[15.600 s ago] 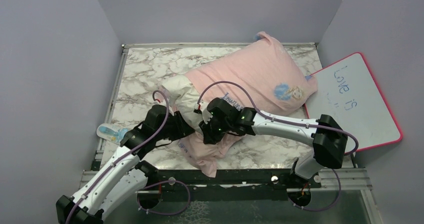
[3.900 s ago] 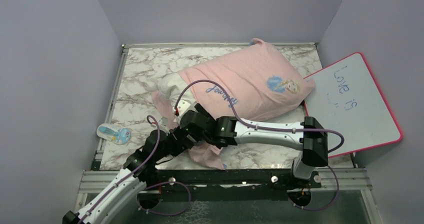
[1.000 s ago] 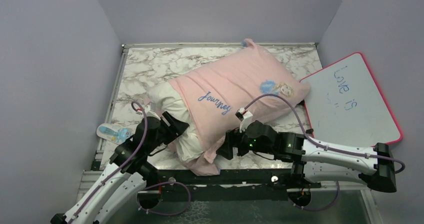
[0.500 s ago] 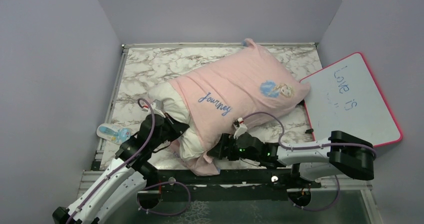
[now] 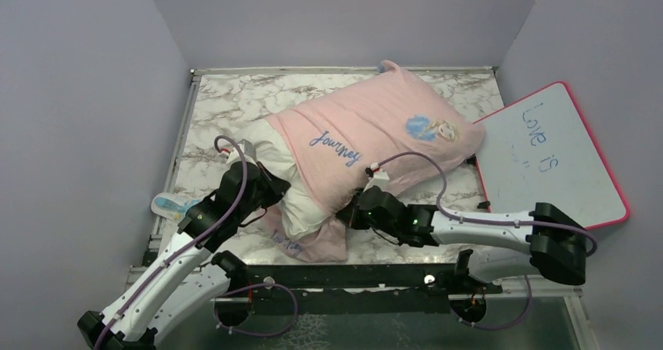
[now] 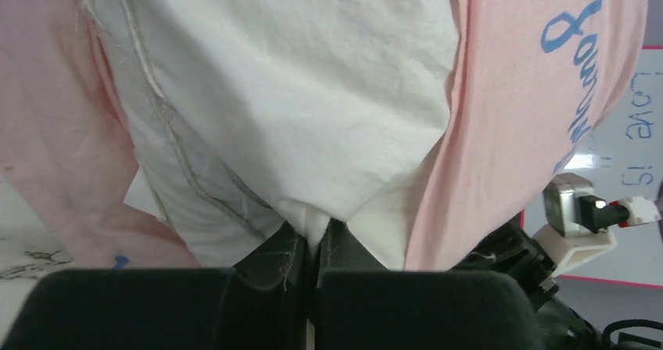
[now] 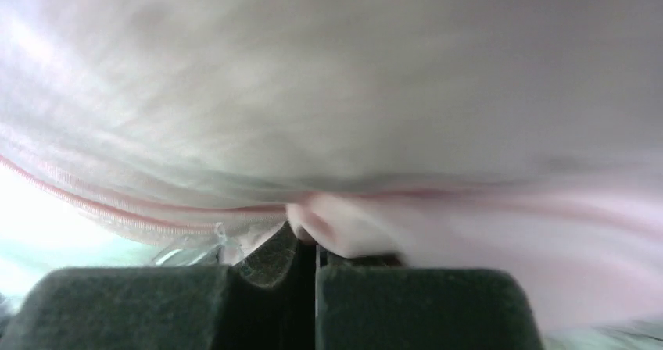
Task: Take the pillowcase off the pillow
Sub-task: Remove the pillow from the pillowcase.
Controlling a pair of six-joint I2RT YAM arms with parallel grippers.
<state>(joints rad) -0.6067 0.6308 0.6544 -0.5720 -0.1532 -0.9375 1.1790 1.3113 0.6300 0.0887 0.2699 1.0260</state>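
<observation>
The pink pillowcase [image 5: 375,135] with cursive "Journey" lies slanted across the table, still covering most of the pillow. The white pillow [image 5: 293,198] sticks out of its near-left open end. My left gripper [image 5: 274,187] is shut on a pinched fold of the white pillow [image 6: 297,92], its tips [image 6: 317,241] just under the cloth, with the pillowcase [image 6: 539,92] to the right. My right gripper [image 5: 349,214] is shut on the pink hem at the case's opening; in the right wrist view the pillowcase [image 7: 352,92] fills the frame above the closed tips [image 7: 314,244].
A pink-framed whiteboard [image 5: 559,155] leans at the right wall. A small blue-and-white object [image 5: 176,208] lies at the table's left edge. Loose pink fabric [image 5: 309,242] trails near the front edge. Grey walls enclose the marble table [image 5: 227,108].
Both grippers have gone from open to shut: the left on the exposed pillow end, the right on the case's hem. The pillow has shifted slightly.
</observation>
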